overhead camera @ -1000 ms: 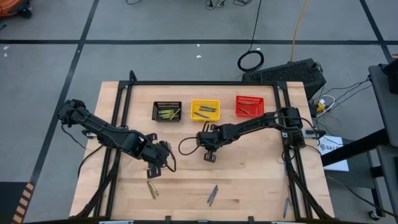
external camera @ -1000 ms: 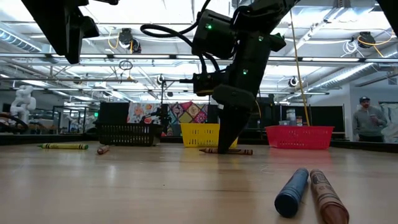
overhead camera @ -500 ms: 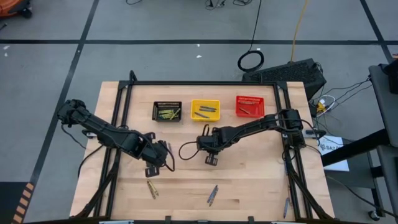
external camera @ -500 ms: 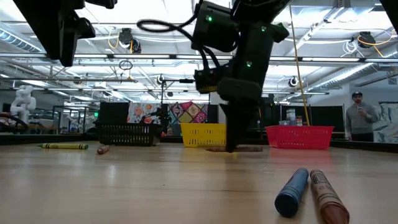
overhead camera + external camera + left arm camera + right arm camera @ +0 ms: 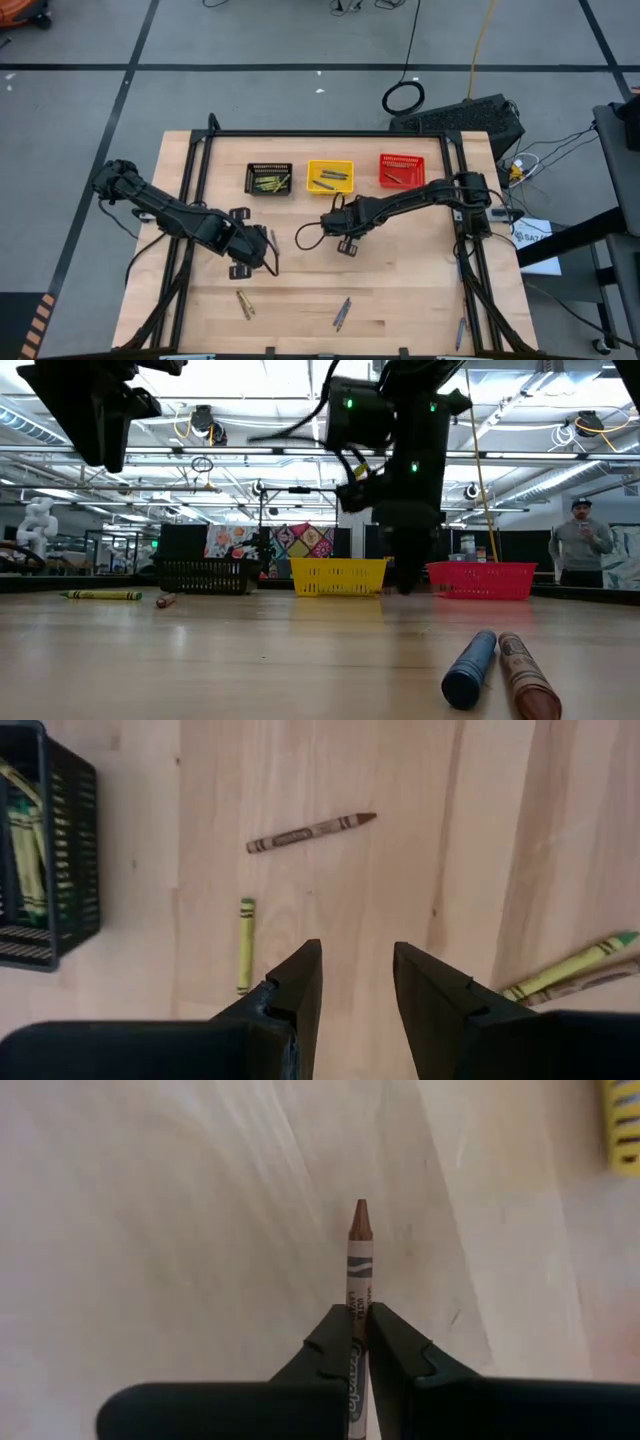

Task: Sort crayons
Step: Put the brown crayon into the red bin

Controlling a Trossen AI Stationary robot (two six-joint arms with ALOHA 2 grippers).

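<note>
Table (image 5: 400,290): right gripper (image 5: 358,1342) lifted brown crayon (image 5: 358,1260) (previously lying).

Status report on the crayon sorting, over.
Right gripper shut on brown crayon, lifted above table. Left gripper open, empty, over loose crayons. Red basket path looks clear.

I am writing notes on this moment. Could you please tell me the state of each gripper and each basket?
Right gripper: shut on a brown crayon.
Left gripper: open, empty, above the table.
Black basket: holds olive-yellow crayons.
Yellow basket: holds crayons.
Red basket: holds crayons.
</note>
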